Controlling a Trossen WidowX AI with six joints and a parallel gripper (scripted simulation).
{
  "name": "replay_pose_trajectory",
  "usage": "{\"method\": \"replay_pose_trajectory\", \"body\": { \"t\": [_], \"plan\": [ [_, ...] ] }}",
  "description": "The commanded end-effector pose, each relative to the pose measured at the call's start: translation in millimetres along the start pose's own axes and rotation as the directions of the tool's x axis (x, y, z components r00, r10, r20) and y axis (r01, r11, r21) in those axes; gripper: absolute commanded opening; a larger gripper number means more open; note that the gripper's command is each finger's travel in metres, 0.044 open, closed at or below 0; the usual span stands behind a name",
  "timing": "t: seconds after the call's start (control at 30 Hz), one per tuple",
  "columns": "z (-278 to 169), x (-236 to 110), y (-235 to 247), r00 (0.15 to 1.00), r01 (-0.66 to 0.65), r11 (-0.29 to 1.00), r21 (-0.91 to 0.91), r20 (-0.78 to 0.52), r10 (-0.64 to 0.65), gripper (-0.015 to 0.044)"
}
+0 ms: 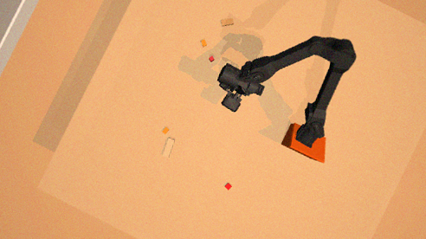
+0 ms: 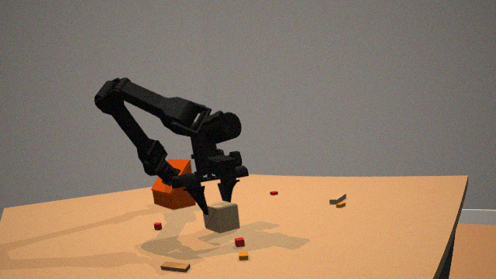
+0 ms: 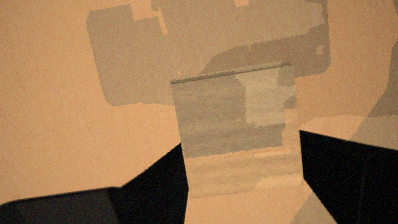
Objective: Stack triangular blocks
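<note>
Gripping: the gripper (image 2: 217,201) is clamped on the upper triangular block (image 2: 222,206), one dark finger on each end face, jaws held apart by it
Block position: the upper triangular block sits on the lower triangular block (image 2: 225,222), together reading as one squarish grey-tan block near the middle of the table (image 2: 387,232), in front of the arm's orange base (image 2: 170,195)
Wrist view: the block's top face (image 3: 235,120) fills the space between the two fingers, with its far edge running nearly level
Stiffness: judged rigid, hard-edged and solid; it shows no give under the fingers
Weight: judged light, since a pinch at the ends alone carries it
Slip: the smooth sloped faces look likely to slide on each other, so the upper piece may creep downhill once let go
Hold point: the flat end faces, as now; the sloped face offers no parallel surfaces
Fit: ends look close to even in the exterior view; I cannot tell whether the seam is fully closed
Nearby: a red cube (image 2: 239,242) and an orange cube (image 2: 243,255) lie just in front, apart from the block
Risk: opening with a sideways drag could nudge the lower block
</note>
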State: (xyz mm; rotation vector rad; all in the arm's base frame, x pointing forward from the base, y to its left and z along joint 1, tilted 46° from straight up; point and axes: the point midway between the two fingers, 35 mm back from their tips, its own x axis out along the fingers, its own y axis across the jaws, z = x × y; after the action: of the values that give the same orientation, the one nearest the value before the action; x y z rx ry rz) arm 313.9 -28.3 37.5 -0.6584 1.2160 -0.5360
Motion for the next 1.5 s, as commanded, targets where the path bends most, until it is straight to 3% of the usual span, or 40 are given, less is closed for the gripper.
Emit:
{"method": "replay_pose_trajectory", "body": {
  "t": [0.0, 1.47],
  "plan": [
    [-0.3, 0.5, 0.0, 1.0, 0.002, 1.0, -0.006, 0.0, -0.002, 0.0],
    [0.1, 1.7, 0.6, 1.0, -0.005, 1.0, -0.007, -0.002, 0.005, 0.0]
  ]
}}
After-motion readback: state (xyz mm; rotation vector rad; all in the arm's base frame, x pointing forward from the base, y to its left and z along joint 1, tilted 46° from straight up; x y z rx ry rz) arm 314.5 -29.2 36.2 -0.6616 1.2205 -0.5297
